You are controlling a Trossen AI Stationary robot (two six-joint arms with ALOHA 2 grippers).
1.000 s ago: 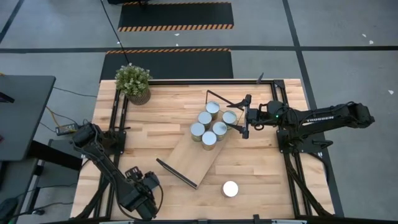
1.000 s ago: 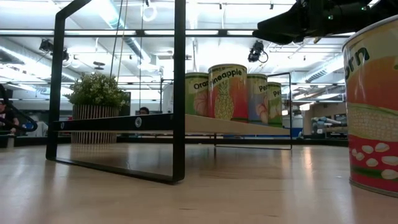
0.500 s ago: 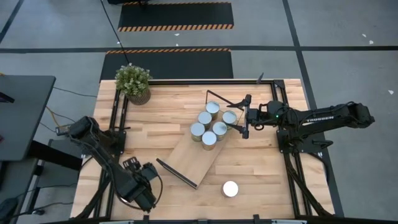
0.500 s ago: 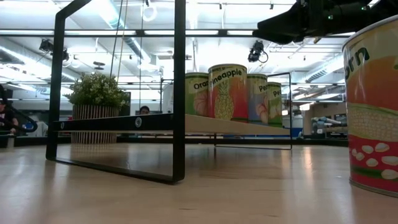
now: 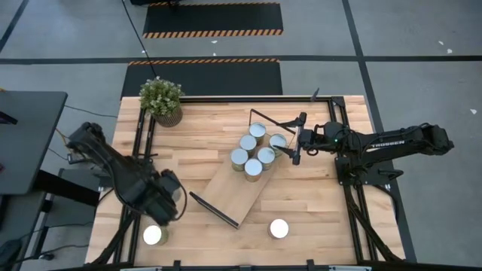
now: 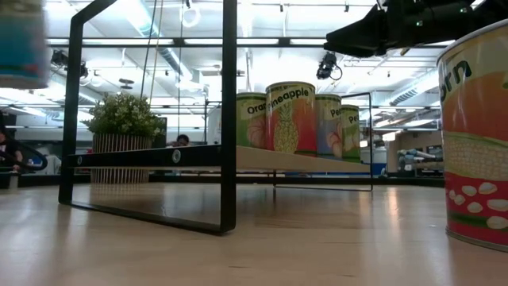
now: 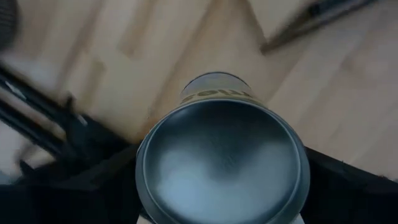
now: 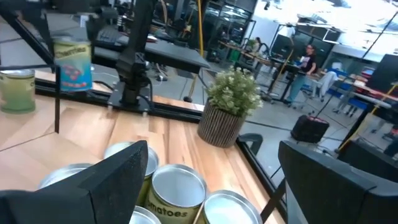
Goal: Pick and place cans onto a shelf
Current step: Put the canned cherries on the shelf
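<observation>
My left gripper (image 5: 158, 220) is shut on a can (image 5: 154, 235) near the table's front left corner. The can shows high up and blurred in the low view (image 6: 20, 40), and its silver top fills the left wrist view (image 7: 221, 162). Several cans (image 5: 253, 149) stand on the far end of the light-wood shelf (image 5: 233, 192), which lies slantwise mid-table on its black wire frames. My right gripper (image 5: 296, 140) is open and empty just right of those cans, at about their height. Two more cans stand on the table by the front edge. My left gripper pinches the can between its two fingers, one on each side of its round wall (image 7: 142, 180), just below the top rim. The fingers (image 7: 93, 193) come from above, slanting toward the near edge. The can is lifted clear of the table, its top up.
A potted plant (image 5: 160, 99) stands at the far left corner. Black frame rails (image 5: 139, 150) run along the table's left and right sides. One front can, with a corn label, looms at the right of the low view (image 6: 476, 135). People show in the room behind.
My left gripper has risen and drawn back from the front edge toward the far side. Its can, still hidden under the gripper from above, now hangs high in the low view, lifted clear of the table.
</observation>
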